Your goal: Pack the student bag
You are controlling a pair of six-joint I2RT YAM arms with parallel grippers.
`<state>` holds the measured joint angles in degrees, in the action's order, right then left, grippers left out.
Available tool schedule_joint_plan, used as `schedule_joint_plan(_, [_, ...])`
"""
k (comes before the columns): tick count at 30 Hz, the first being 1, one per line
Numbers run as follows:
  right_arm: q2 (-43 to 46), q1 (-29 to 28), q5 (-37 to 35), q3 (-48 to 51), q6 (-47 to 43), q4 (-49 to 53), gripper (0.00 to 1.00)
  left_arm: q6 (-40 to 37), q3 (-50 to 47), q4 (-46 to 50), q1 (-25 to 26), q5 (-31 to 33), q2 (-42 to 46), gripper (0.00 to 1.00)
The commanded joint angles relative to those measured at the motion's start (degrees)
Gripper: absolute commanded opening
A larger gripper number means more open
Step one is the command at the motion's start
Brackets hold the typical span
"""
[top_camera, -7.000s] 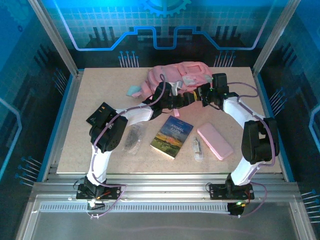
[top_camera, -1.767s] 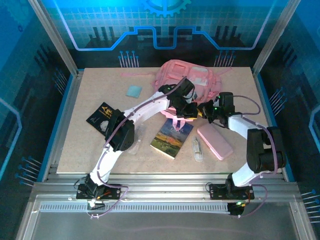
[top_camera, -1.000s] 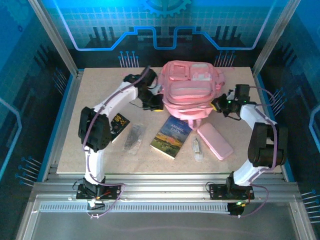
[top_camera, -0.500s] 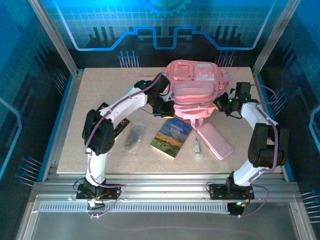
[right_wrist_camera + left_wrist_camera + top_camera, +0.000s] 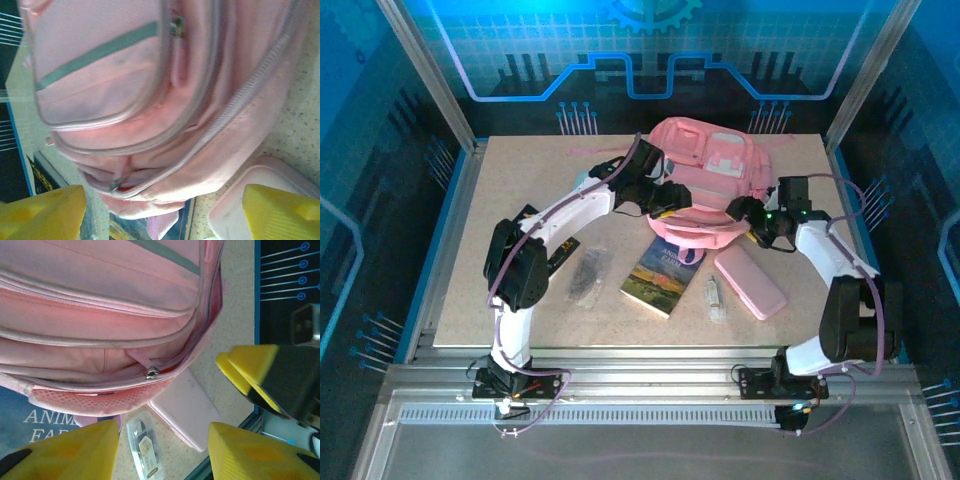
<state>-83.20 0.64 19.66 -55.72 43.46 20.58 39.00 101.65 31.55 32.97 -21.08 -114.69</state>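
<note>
Student bag (image 5: 710, 175) lies at the far middle of the table (image 5: 520, 300), its near edge over the book (image 5: 663, 275); left gripper (image 5: 672, 196) and right gripper (image 5: 752, 214) flank it, jaws apart, both empty; risk: the zip looks mostly shut, so a pinch missing the zip pull (image 5: 151, 372) could catch loose fabric and drag the soft bag.

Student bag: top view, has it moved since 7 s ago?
Yes. The student bag has come nearer the arms and slightly right. Its near edge now reaches the book, which has stayed put. Earlier the bag lay farther back, clear of the book.
</note>
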Motion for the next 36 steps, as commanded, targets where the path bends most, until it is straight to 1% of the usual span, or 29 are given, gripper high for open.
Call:
schedule_joint_plan(1, [1.2,-2.7,-0.1,-3.4,-2.9,1.2,0.82,2.5,-2.0,-1.8,0.2,2.1,0.5,0.51])
schedule_joint_plan(4, [-1.0,-6.0,1.0,-6.1,-2.7,-0.5,0.82,2.6,-4.2,-4.4,0.2,3.6,0.3,0.51])
schedule_joint_plan(5, [-2.5,-7.1,1.2,-7.0,-2.3,-1.6,0.82,2.6,-5.0,-5.7,0.2,3.5,0.3,0.5])
schedule_joint_plan(7, [-5.6,-8.3,2.3,-8.3,-1.0,-3.4,0.81,2.6,-6.5,-8.3,0.3,2.2,-0.4,0.44])
schedule_joint_plan(9, [-9.2,-9.1,3.1,-10.0,0.3,-4.7,0.8,2.7,-7.8,-9.1,0.3,1.5,-1.4,0.35])
schedule_joint_plan(11, [-12.0,-9.4,3.0,-11.0,1.0,-5.3,0.8,2.7,-9.3,-9.1,0.3,1.7,-2.1,0.29])
schedule_joint_plan(16, [-17.4,-9.9,2.7,-11.3,2.2,-5.0,0.79,3.3,-14.3,-11.2,0.2,2.5,-4.0,0.18])
schedule_joint_plan(18, [-19.0,-10.3,4.2,-10.9,3.2,-5.5,0.79,3.8,-15.3,-11.4,0.2,2.4,-5.5,0.16])
schedule_joint_plan(22, [-20.4,-12.0,6.7,-10.6,6.3,-6.4,0.79,4.5,-16.9,-10.8,0.3,1.1,-7.8,0.09])
schedule_joint_plan(26, [-20.2,-14.1,12.8,-10.1,13.0,-11.5,0.79,3.6,-19.6,-10.6,0.6,1.7,-6.9,0.06])
schedule_joint_plan(28, [-19.8,-15.8,14.6,-10.2,15.1,-12.6,0.79,3.5,-20.6,-10.9,0.4,2.2,-6.7,0.05])
schedule_joint_plan(32, [-18.5,-18.1,16.1,-9.8,17.1,-12.6,0.79,4.4,-21.4,-11.9,0.5,2.6,-6.4,0.05])
schedule_joint_plan(34, [-17.0,-18.0,15.8,-9.1,17.2,-12.6,0.79,4.6,-21.4,-12.1,0.5,2.8,-6.2,0.05])
schedule_joint_plan(36, [-14.6,-17.4,14.1,-9.4,15.8,-10.2,0.79,4.3,-21.1,-11.7,0.4,2.9,-6.1,0.05])
